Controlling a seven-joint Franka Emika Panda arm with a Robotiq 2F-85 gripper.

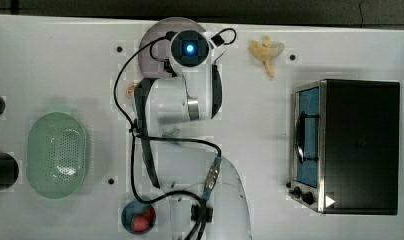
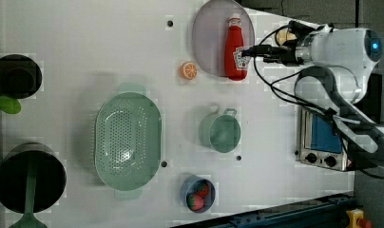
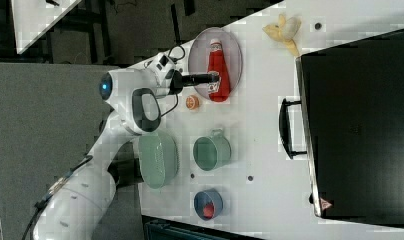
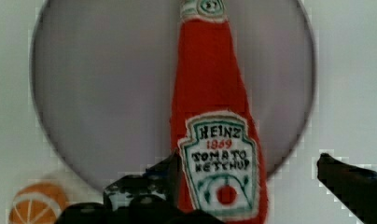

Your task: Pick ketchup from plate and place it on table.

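On the plate [image 2: 209, 38] at the left view's far side, the ketchup [image 2: 235, 47] lies flat, its base reaching the plate's near rim beside an orange slice [image 2: 188, 71]. The tool [image 4: 252, 186] stands with fingers spread wide, still above the labelled end, nothing gripped. Risk: closing off-centre on the rounded body may roll or squirt it free, or a finger may catch the rim.

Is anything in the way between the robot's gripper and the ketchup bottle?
Nothing visible is. The open gripper is still above the ketchup, which lies flat on the plate, its jaws over the label end. The orange slice sits off the plate, beside it.
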